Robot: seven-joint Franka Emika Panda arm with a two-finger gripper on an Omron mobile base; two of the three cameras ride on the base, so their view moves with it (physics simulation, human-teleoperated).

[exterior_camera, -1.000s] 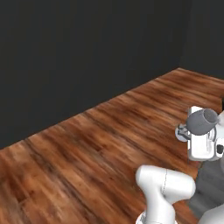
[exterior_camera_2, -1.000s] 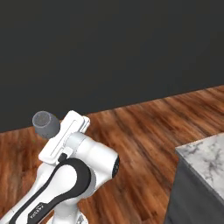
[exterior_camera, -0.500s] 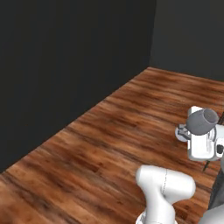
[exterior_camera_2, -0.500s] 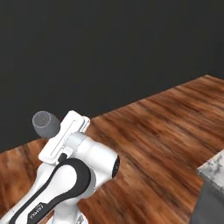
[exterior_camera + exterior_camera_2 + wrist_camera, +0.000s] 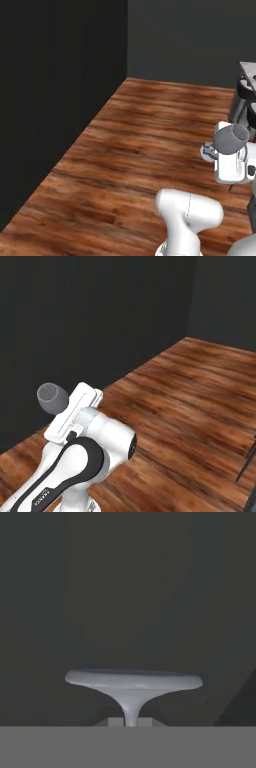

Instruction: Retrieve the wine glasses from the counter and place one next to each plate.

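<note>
From the left base view, the white arm rises at the lower right and carries a glass (image 5: 231,139) at its hand, the greyish bowl lying tilted on its side above the white hand block, with the round foot (image 5: 207,151) sticking out to the left. Below it spreads a brown wood floor (image 5: 140,150), running back to a dark wall corner (image 5: 126,40). At the far right edge stands some dark furniture (image 5: 245,100) with a pale top, too cropped to name. From the right base view, the arm fills the lower left, and the glass (image 5: 52,398) shows as a rounded grey bowl just beside the flat white hand piece, up against the dark wall behind; the wood floor (image 5: 190,401) stretches away to the right, where thin dark legs (image 5: 247,461) cut in at the edge. In the hand view, the foot (image 5: 134,681) of the glass spreads wide across the middle like a shallow disc, and its stem (image 5: 131,709) runs down between the fingers (image 5: 116,722), which sit clamped on it at the bottom. Behind it is plain dark grey wall. The glass is off any surface, held in the air over the floor.
</note>
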